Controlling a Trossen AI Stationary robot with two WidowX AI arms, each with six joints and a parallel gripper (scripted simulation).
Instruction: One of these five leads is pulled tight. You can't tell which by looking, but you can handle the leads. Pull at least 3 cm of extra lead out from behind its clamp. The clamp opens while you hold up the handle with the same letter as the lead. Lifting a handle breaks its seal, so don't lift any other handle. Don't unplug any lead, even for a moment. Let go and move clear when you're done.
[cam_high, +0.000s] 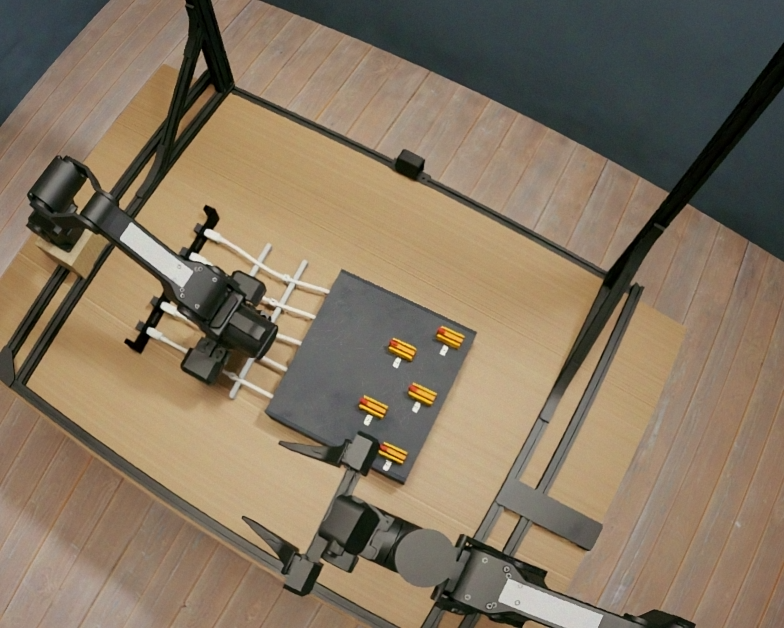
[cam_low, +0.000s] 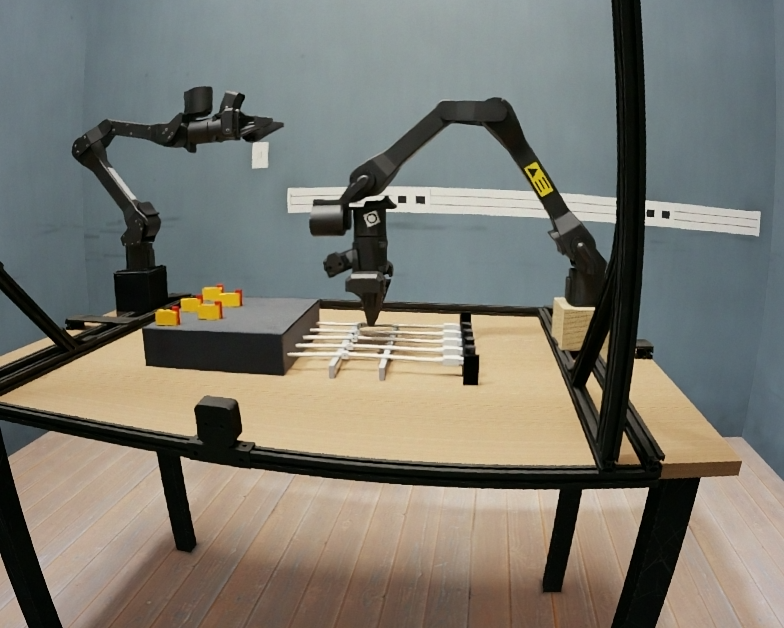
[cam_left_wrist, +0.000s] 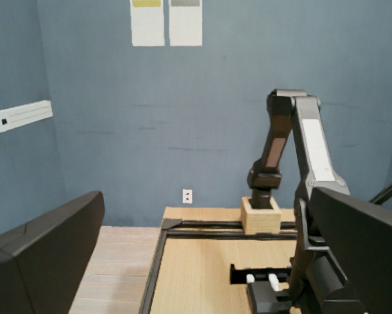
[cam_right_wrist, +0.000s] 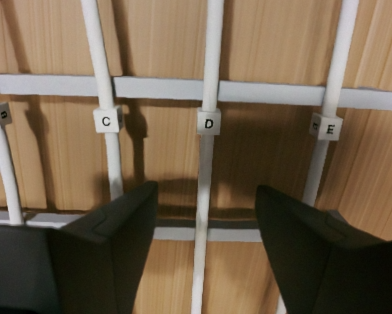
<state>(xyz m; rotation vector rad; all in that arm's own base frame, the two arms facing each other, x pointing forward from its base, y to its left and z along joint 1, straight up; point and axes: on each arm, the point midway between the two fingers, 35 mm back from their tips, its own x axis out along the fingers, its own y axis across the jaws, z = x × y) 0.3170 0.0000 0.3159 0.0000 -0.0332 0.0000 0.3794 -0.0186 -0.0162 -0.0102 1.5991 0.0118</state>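
Note:
Five white leads (cam_high: 261, 307) run from a black plug rail (cam_high: 171, 281) across two white cross bars to a dark block (cam_high: 369, 372). My right gripper (cam_right_wrist: 207, 193) points straight down over them and is open. Its fingers stand either side of lead D (cam_right_wrist: 206, 165), apart from it, with lead C (cam_right_wrist: 106, 121) and lead E (cam_right_wrist: 327, 129) on the outer sides. It also shows in the exterior view (cam_low: 373, 317). My left gripper (cam_high: 281, 490) (cam_low: 265, 124) is open and empty, held high in the air beyond the block's near corner.
Five yellow and red handles (cam_high: 412, 385) sit on top of the dark block (cam_low: 229, 333), each with a small white tag. Black frame rails and posts (cam_high: 608, 274) border the table. The right arm's base stands on a wooden block (cam_low: 572, 323).

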